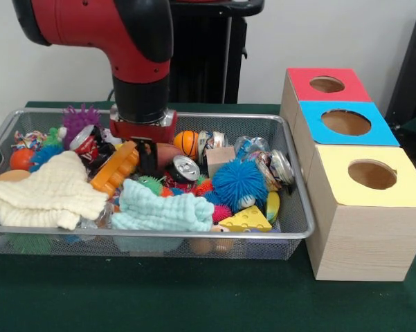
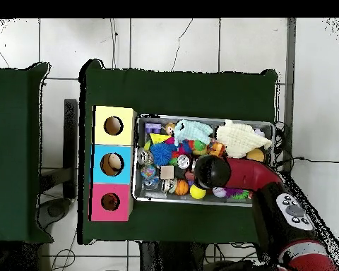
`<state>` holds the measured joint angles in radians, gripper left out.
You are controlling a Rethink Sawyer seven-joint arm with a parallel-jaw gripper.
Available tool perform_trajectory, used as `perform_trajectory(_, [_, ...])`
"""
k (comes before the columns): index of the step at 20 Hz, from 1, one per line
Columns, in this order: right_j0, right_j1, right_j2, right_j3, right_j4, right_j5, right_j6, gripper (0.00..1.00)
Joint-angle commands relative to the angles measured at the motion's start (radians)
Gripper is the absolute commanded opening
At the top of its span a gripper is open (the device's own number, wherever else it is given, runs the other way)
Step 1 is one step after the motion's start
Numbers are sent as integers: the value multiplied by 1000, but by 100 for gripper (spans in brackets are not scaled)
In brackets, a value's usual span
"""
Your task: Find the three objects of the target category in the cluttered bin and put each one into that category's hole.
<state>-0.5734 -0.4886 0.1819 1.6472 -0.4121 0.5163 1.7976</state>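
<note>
Your surface (image 1: 194, 304) carries the wire bin (image 1: 294, 232), with three holed boxes (image 1: 363, 207) against one end. The gripper (image 1: 147, 158) is sunk into clutter mid-bin; whether it is clenched, you cannot tell. Crushed cans (image 1: 185, 168) lie just beside it, toward the boxes' end, plausibly your targets.

We see even, bright indoor light with soft shadows under the bin (image 1: 291, 228) and beside the boxes (image 1: 360, 228); small glints show on the cans (image 1: 280, 166).

The red and black arm (image 1: 135, 52) reaches straight down, wrist vertical, fingers hidden.
</note>
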Motion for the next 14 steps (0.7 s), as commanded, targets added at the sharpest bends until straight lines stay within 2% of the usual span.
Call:
perform_trajectory(1, [-65,77,-15,-10,17,118,13,0])
perform_trajectory(6, [-99,163,-2,-96,-19,73,-33,0])
perform_trajectory(14, [-102,226,-2,-176,-71,-20,-34,0])
